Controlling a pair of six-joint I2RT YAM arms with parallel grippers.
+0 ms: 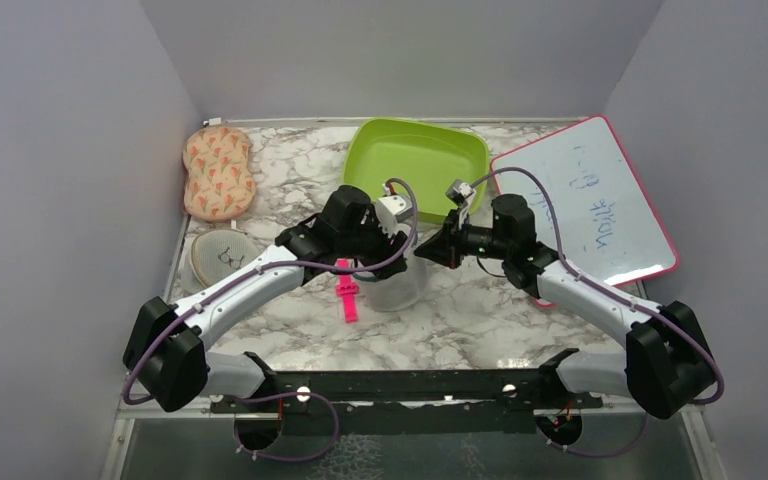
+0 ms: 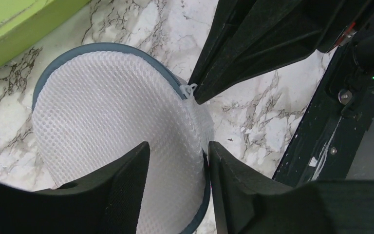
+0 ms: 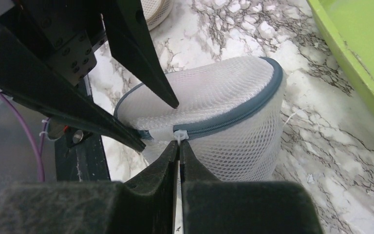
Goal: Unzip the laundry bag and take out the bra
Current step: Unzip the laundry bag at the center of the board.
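**Zip pull pinched, bag barely braced**

White-grey domed mesh laundry bag with dark zip rim [image 3: 224, 92] sits mid-table on white marble tabletop [image 1: 480, 320]. Right gripper [image 3: 178, 151] is pinched tight on small white zip pull [image 3: 179, 134]. Left gripper [image 2: 177, 146] is parted, straddling the rim without clamping. Risk: with the bag unbraced, tugging drags it whole, or the pull slips free.

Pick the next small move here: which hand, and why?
Probably close the left hand on the laundry bag first. It stands open astride the bag's rim, gripping nothing, while the right hand is shut on the zip pull and the zip looks closed. Pulling now would likely drag the loose bag rather than run the zip.
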